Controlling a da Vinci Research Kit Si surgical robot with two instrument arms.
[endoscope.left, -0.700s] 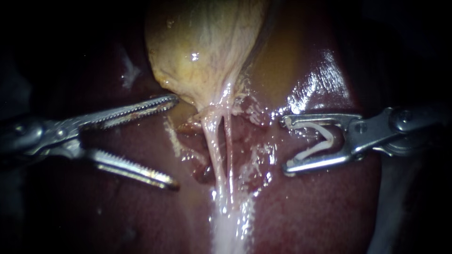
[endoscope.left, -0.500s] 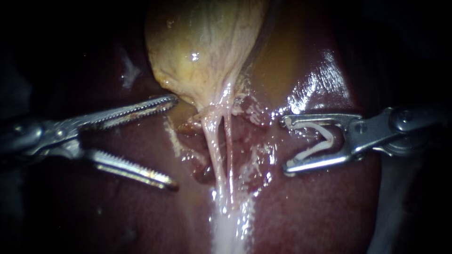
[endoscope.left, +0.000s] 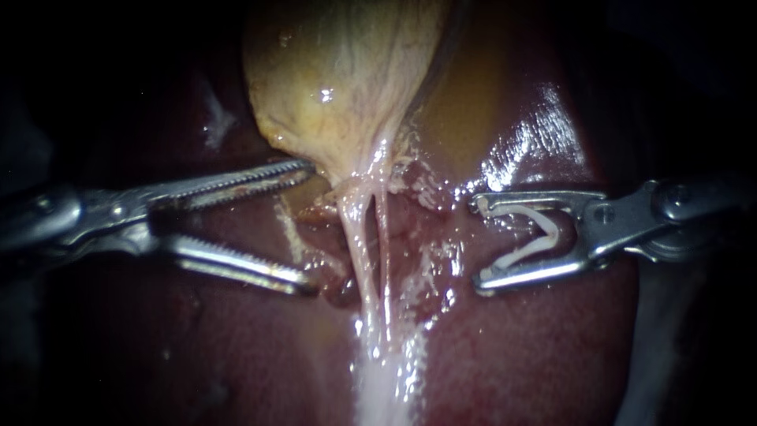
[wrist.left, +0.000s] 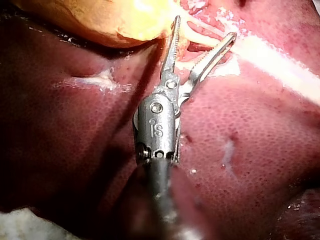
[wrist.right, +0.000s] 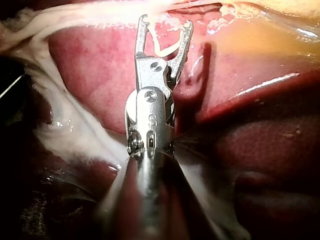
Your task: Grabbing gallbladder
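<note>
The yellowish gallbladder (endoscope.left: 339, 79) lies at the top centre on the dark red liver (endoscope.left: 536, 347). It narrows into two pale tubes (endoscope.left: 356, 237) that run down the middle. My left instrument (endoscope.left: 309, 227) has its toothed jaws open beside the gallbladder's neck, the upper tip touching or just short of its lower edge. In the left wrist view the gallbladder (wrist.left: 110, 20) lies beside and ahead of the left instrument (wrist.left: 204, 28). My right instrument (endoscope.left: 479, 244) stands apart from the tubes, jaws wide, with a white clip (endoscope.left: 544, 237) seated between them. The right wrist view shows the right instrument (wrist.right: 166, 21) holding the clip (wrist.right: 162, 50).
Wet, glistening liver surface (endoscope.left: 528, 142) lies right of the gallbladder. A broad white band of tissue (endoscope.left: 382, 386) continues down from the tubes. In the right wrist view, white fatty strands (wrist.right: 70, 130) spread beside the shaft.
My left instrument has moved right toward the gallbladder's neck, and its jaws have narrowed a little. The right instrument has not moved.
</note>
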